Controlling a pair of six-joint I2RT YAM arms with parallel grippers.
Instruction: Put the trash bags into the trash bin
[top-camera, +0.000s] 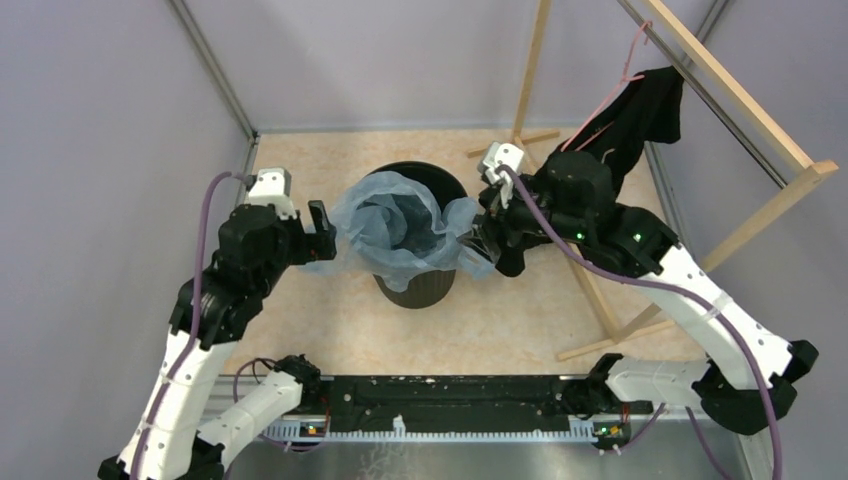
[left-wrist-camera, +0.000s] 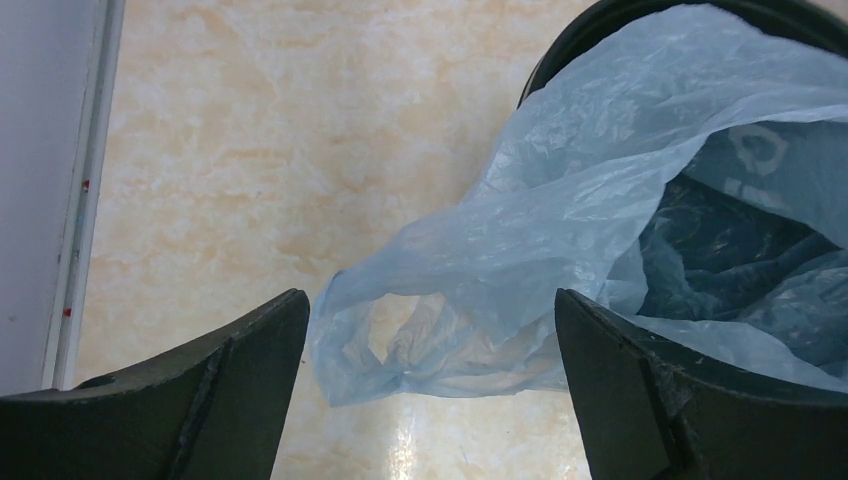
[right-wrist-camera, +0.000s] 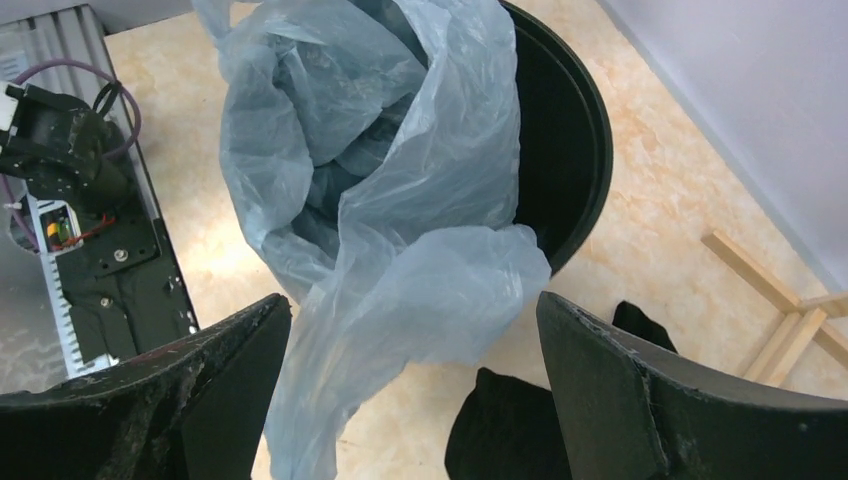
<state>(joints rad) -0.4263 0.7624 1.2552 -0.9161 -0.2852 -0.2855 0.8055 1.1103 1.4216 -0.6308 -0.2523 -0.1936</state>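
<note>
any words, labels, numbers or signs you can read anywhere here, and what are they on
No text can be read.
Pale printed mark on the blue trash bag, where it lines the trash bin: too blurred and crumpled to read.

Pale lilac walls (top-camera: 100, 150) enclose a beige marbled floor (top-camera: 520, 320), where a wooden rack (top-camera: 534, 60) holds a black garment (top-camera: 645, 115).
</note>
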